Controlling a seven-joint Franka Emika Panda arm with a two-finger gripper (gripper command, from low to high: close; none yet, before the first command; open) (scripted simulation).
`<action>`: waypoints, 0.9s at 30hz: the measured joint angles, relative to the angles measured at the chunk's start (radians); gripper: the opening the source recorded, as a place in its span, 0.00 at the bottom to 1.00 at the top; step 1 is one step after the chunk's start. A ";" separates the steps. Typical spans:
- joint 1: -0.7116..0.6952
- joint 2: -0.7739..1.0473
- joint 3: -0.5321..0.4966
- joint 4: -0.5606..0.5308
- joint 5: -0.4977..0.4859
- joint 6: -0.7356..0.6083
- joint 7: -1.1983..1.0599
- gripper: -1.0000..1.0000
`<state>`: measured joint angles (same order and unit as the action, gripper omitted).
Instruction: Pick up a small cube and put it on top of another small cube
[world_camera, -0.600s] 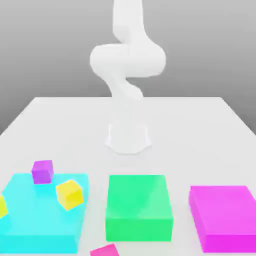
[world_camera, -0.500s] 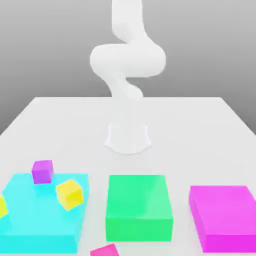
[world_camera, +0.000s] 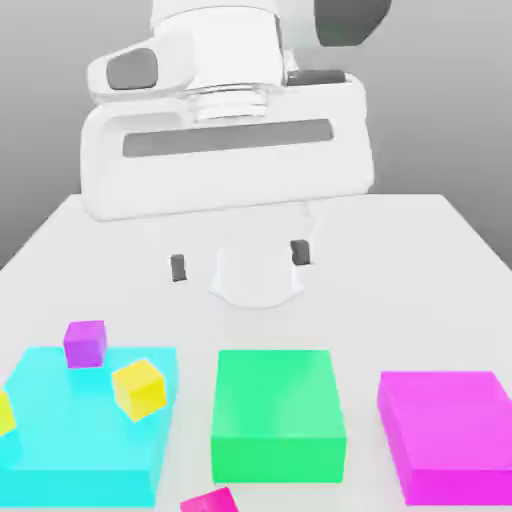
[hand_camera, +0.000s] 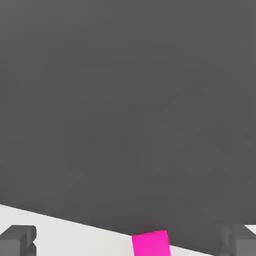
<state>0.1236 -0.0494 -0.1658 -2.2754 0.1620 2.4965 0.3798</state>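
Table (world_camera: 420, 240) is flat matte white, with three smooth slabs on it: cyan (world_camera: 60, 440), green (world_camera: 278, 412), magenta (world_camera: 450, 430). The little cubes, purple (world_camera: 85, 342) and yellow (world_camera: 138, 387), sit on the cyan slab. They look rigid, light, maybe slick; I'd pinch two opposite flat faces. Claw (world_camera: 236, 262) hangs wide, empty.

table (world_camera: 420, 260): matt white, smooth
arm shell (world_camera: 220, 160): smooth white plastic look
blocks (world_camera: 278, 415): flat, slightly glossy colour
finger pads (world_camera: 178, 267): matt dark grey
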 joint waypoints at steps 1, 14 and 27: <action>-0.002 0.036 0.000 0.001 0.005 0.010 -0.018 0.50; -0.038 0.490 0.011 0.026 -0.013 0.187 -0.167 0.50; -0.037 0.439 0.004 0.014 -0.033 0.145 -0.154 0.00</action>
<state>0.0867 0.3891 -0.1622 -2.2615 0.1292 2.6417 0.2261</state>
